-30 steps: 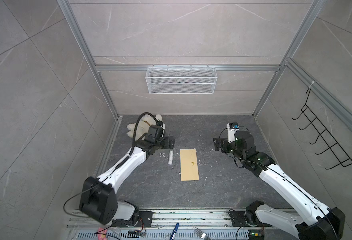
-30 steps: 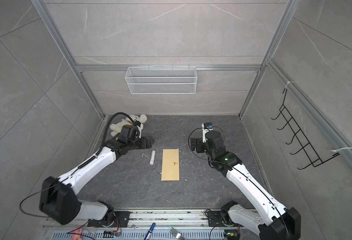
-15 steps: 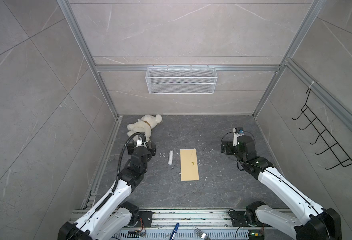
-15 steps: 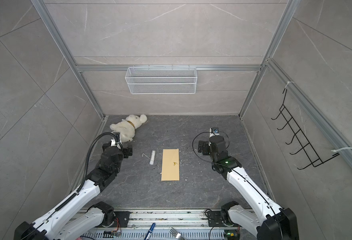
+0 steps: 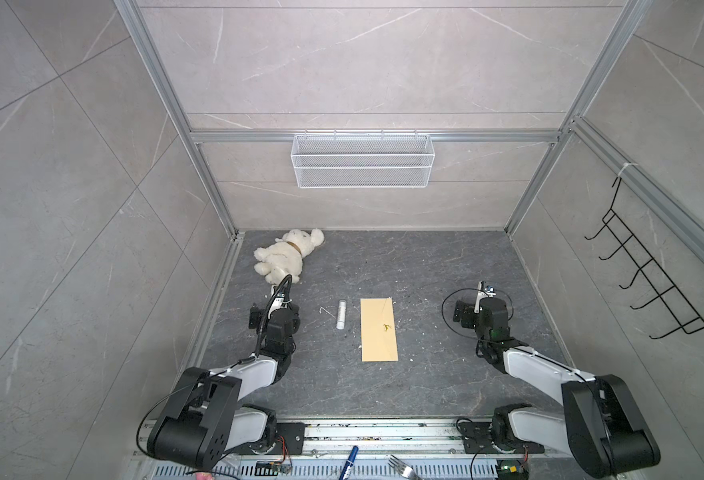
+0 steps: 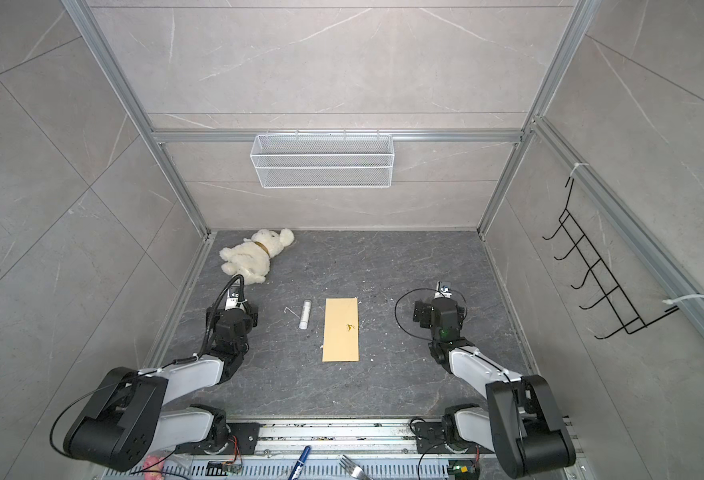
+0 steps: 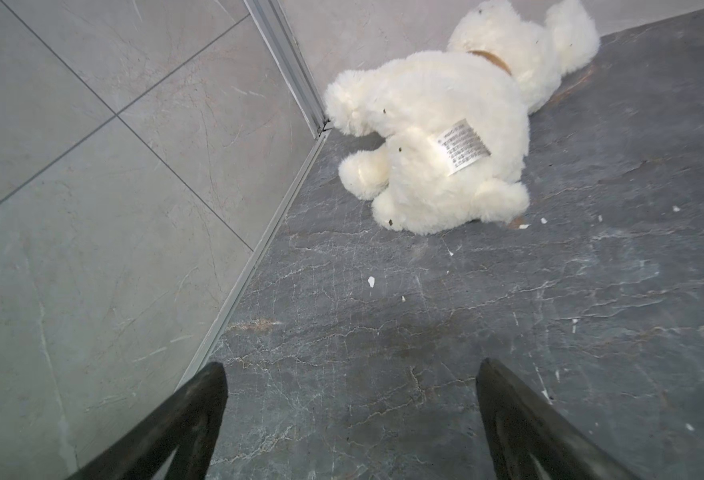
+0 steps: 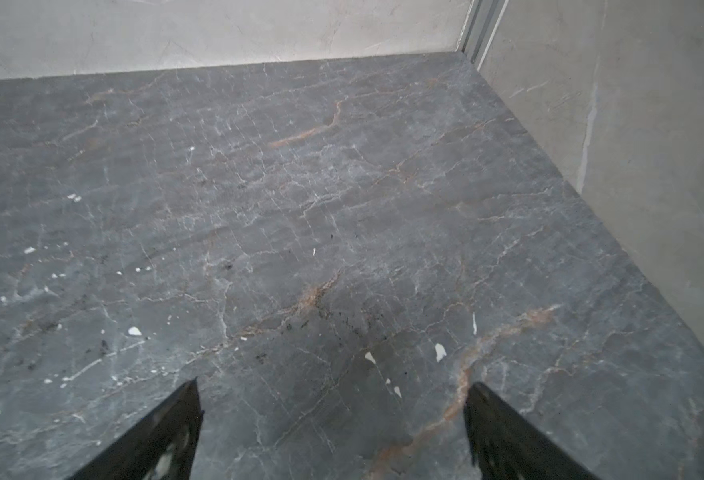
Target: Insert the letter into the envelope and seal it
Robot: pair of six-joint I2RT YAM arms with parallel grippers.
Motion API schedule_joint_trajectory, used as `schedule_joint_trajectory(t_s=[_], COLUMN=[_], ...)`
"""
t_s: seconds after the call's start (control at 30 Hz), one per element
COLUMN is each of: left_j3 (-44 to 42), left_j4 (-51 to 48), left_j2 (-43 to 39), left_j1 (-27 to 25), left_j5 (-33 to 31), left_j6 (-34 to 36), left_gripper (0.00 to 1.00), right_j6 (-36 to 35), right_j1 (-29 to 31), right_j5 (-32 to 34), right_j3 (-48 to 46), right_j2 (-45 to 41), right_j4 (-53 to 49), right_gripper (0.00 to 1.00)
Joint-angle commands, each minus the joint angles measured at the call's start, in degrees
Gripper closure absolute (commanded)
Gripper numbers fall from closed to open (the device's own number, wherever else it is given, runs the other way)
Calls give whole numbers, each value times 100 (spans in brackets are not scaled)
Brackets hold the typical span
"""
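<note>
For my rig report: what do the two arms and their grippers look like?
The left arm and right arm have white shells and bulky black joints. A thick black cable loops off the left, a thin one off the right, whose wrist shows a green light. The left gripper and right gripper have dark tapering fingers.

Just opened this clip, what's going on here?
Nothing is being handled right now. The envelope lies flat mid-table, with a white tube beside it, not touching. The left gripper and right gripper are open and empty, one on each side, well clear of it. A plush bear lies in the far left corner. No letter is in view; whether it is inside the envelope, I cannot tell.
</note>
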Motion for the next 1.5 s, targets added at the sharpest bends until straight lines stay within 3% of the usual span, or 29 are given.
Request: schedule_joint_trajectory(t_s=[0.0,0.13,0.27,0.33,0.4,0.47,0.67,0.77,0.8,0.87,0.97,1.47], left_j3=[-75,-81,-90,-77,-71,-81,51,32,61,244,426,472], left_j4=[1280,1603,1744,1587,1512,1484,1017,1327,1525,787,550,484], left_j2=[312,657,773,723,692,669,602,935,1117,891,979,991], left_j1=[128,271,345,477,522,610,1096,1433,1444,1529,1591,1742], left_j5=[212,636,837,1178,1218,1533,2513,3265,3271,3418,2997,3077], left_j6=[27,-73,-93,-134,-161,-202,-451,-525,-500,-585,-846,-976], left_gripper=[5,4,4,4,3,3,2,2,2,2,0,0], right_j6=[-514,-521,-592,-630,-731,-697,-707,-706,-708,-703,-708,-703], right_j1=[-38,-131,-136,-137,-136,-146,-144,-146,-145,-148,-146,-146], right_j5=[-276,-593,-689,-830,-982,-1022,-997,-997,-991,-997,-997,-1008], right_j3=[-219,-384,-488,-231,-32,148,106,106,98,114,115,114], right_j2=[88,561,1575,1270,1498,1347,1430,1404,1406,1410,1417,1417], right_j4=[1642,2449,3786,2761,2772,2126,2366,2322,2333,2316,2316,2308], right_gripper=[0,0,0,0,0,0,1,1,1,1,1,1])
